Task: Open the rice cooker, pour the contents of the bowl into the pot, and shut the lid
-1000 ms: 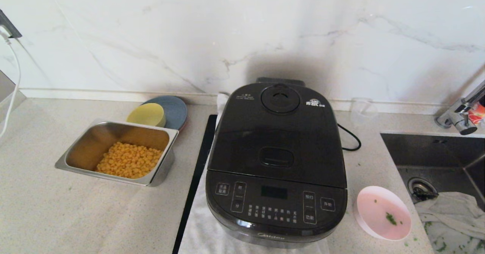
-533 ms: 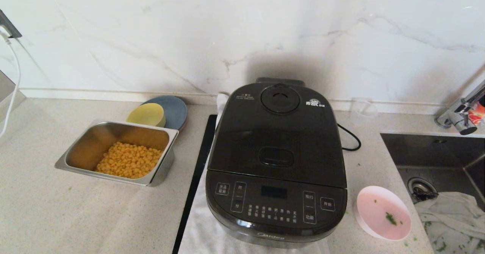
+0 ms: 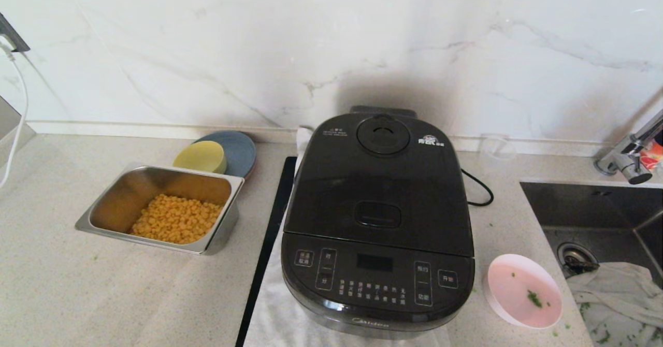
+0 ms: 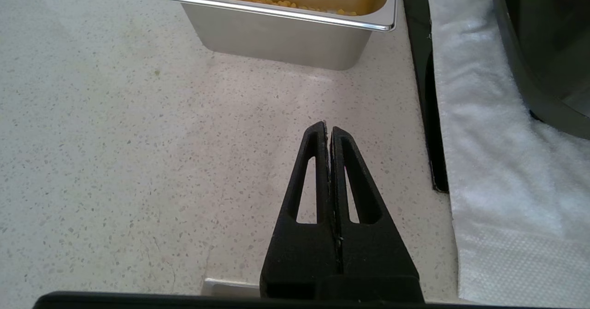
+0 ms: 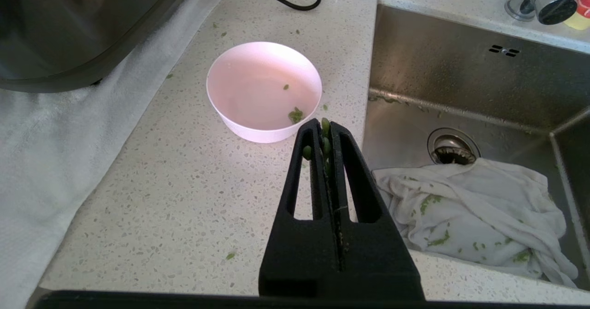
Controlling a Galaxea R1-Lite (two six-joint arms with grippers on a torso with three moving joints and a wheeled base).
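Observation:
The glossy black rice cooker (image 3: 378, 222) stands mid-counter on a white towel, its lid (image 3: 380, 181) down flat. The pot is hidden under the lid. To the cooker's right, by its front corner, sits the pale-pink bowl (image 3: 524, 291), upright, with a few green herb bits inside. Neither arm shows in the head view. My right gripper (image 5: 324, 127) hovers just short of the bowl (image 5: 263, 90), shut, with green bits stuck between its tips. My left gripper (image 4: 329, 131) is shut and empty over bare counter, left of the cooker.
A steel tray (image 3: 134, 191) of yellow corn sits left of the cooker, with a yellow bowl (image 3: 200, 156) and blue plate (image 3: 241, 150) behind it. On the right is the sink (image 3: 585, 207) with a crumpled white cloth (image 5: 474, 203) and a faucet (image 3: 629, 158). The cooker's cord (image 3: 479, 189) trails behind right.

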